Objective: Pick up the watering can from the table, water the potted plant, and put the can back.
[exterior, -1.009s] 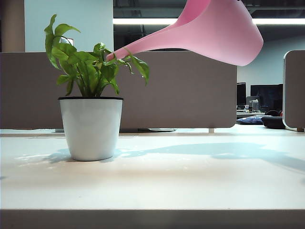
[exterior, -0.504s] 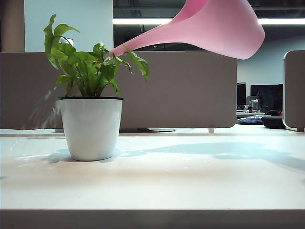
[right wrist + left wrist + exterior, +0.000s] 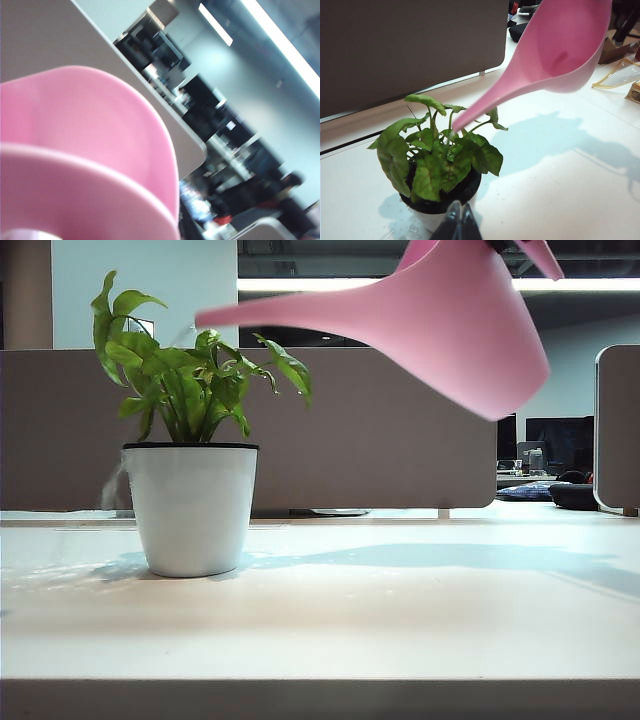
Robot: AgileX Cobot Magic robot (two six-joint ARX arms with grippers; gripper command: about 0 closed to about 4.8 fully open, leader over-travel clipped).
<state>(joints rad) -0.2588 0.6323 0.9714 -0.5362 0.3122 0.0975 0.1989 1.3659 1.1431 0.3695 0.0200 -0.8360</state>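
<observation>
The watering can [image 3: 450,330] is carried high above the table [image 3: 400,610], with its body to the right in the exterior view and its long spout reaching leftward to a tip above the leaves of the potted plant [image 3: 190,440]. The spout lies close to level, so the can's long axis runs from the right claw across toward the plant.

Of the right claw itself only a dark bit is seen, by the can's handle at the top edge of the exterior view. In the right wrist view only the pink wall of the can fills the near field, pressed close before the camera. The can hangs clear of the table and must be borne by that arm, with the fingers parted a little about its handle.

The left claw [image 3: 456,225] is seen at the near edge of its wrist view, its dark fingertips drawn close together with nothing between them. It is held just on the near side of the pot, and the spout tip lies beyond it over the foliage.

The pouring step is judged to be at or near its end, since the spout is no longer tipped steeply down. The coming move turns on the can's body lying well out from the plant on the right arm's side. That arm is the one placed to right the can and set it back on the table.
</observation>
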